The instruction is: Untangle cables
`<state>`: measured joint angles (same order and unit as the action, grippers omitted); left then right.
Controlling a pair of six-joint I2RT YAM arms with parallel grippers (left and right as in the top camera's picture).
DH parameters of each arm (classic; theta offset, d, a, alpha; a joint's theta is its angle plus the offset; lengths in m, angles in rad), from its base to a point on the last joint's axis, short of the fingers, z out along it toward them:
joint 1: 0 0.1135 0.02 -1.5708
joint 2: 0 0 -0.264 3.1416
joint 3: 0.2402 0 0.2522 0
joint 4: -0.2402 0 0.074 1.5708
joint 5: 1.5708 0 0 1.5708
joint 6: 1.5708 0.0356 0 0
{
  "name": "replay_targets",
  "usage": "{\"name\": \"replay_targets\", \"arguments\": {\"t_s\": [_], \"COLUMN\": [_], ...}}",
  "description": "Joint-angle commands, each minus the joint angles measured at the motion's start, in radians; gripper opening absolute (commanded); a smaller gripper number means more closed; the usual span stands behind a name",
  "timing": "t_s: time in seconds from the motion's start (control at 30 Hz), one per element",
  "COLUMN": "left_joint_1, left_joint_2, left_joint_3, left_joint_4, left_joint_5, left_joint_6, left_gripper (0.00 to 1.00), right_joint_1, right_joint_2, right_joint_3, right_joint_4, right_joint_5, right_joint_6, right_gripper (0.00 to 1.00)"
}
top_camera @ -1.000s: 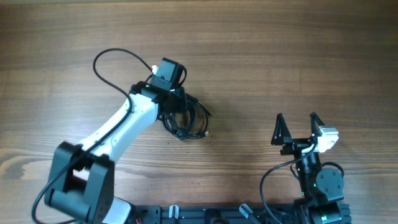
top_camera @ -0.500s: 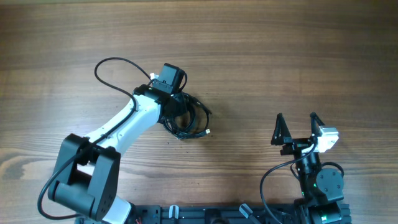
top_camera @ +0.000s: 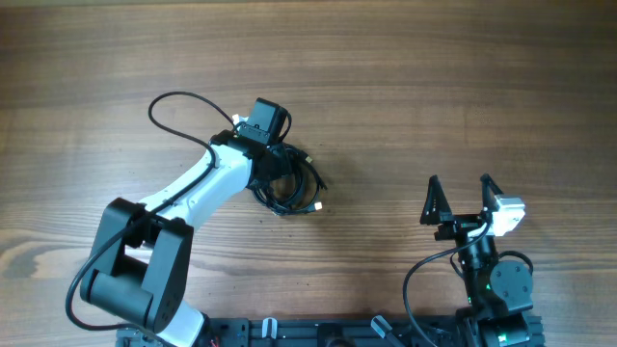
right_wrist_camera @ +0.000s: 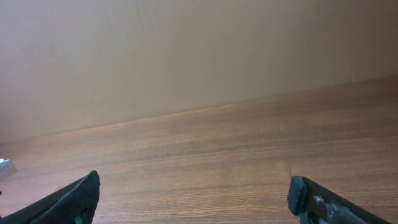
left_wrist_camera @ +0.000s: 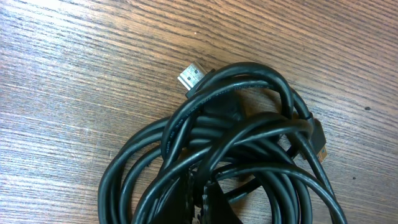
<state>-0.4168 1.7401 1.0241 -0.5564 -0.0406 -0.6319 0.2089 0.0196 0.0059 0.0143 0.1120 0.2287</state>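
Note:
The cables (top_camera: 292, 189) lie as one tangled black bundle left of the table's centre, with a silvery plug (top_camera: 317, 206) sticking out at its lower right. In the left wrist view the cables (left_wrist_camera: 249, 130) fill the frame, one silvery plug (left_wrist_camera: 191, 76) pointing up left and a dark plug (left_wrist_camera: 319, 138) at the right. My left gripper (left_wrist_camera: 200, 200) is down in the bundle, its jaws shut on a black strand; from overhead the left gripper (top_camera: 272, 166) is mostly hidden under the wrist. My right gripper (top_camera: 460, 183) stands open near the front right, away from the cables, nothing between its fingers (right_wrist_camera: 74, 199).
The left arm's own thick black wire (top_camera: 172, 108) loops over the table behind the white arm (top_camera: 198, 188). A pale wall (right_wrist_camera: 186, 56) rises behind the wooden table (top_camera: 463, 77) in the right wrist view.
The left gripper's jaws have closed on the bundle. The left arm's base link swung slightly right, and the bundle's plug end shifted a little. The right arm has not moved.

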Motion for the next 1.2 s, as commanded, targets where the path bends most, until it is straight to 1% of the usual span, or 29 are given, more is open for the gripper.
{"name": "replay_targets", "arguments": {"t_s": [0.0, 0.13, 0.37, 0.4, 0.57, 0.8, 0.97, 1.0, 1.03, 1.07, 1.17], "left_joint_1": [0.004, 0.004, 0.004, 0.004, 0.004, 0.004, 0.004, 0.004, 0.004, 0.004, 0.005], "left_joint_2": [0.016, 0.016, 0.016, 0.016, 0.016, 0.016, 0.016, 0.016, 0.016, 0.016, 0.014], "left_joint_3": [-0.014, -0.013, -0.014, -0.013, -0.014, -0.013, -0.014, -0.014, -0.013, -0.013, -0.012], "left_joint_4": [0.0, 0.0, -0.001, 0.0, 0.0, 0.0, 0.0, 0.0, 0.0, 0.001, 0.002], "left_joint_5": [-0.002, -0.002, -0.002, -0.002, -0.002, -0.002, -0.002, -0.002, -0.002, -0.002, -0.002], "left_joint_6": [-0.005, -0.005, -0.005, -0.005, -0.005, -0.005, -0.005, -0.005, -0.005, -0.005, -0.004], "left_gripper": [0.06, 0.09, 0.11, 0.13, 0.15, 0.18, 0.18, 0.18, 0.13, 0.04, 0.04], "right_joint_1": [0.003, 0.003, 0.003, 0.003, 0.003, 0.003, 0.003, 0.003, 0.003, 0.003, 0.003], "right_joint_2": [-0.003, -0.003, -0.003, -0.003, -0.002, 0.077, 0.095, 0.095, 0.095, 0.095, 0.095], "right_joint_3": [-0.001, -0.001, -0.001, -0.001, -0.001, -0.001, -0.001, -0.001, -0.001, -0.001, -0.001], "right_joint_4": [0.003, 0.003, 0.003, 0.003, 0.003, 0.003, 0.003, 0.003, 0.003, 0.003, 0.003], "right_joint_5": [-0.002, -0.002, -0.002, -0.002, -0.002, -0.002, -0.002, -0.002, -0.002, -0.002, -0.002], "right_joint_6": [-0.017, -0.017, -0.017, -0.017, -0.017, -0.017, -0.017, -0.017, -0.017, -0.017, -0.017], "right_gripper": [1.0, 1.0, 1.0, 1.0, 1.0, 1.0, 1.0, 1.0, 1.0, 1.0, 1.0]}}
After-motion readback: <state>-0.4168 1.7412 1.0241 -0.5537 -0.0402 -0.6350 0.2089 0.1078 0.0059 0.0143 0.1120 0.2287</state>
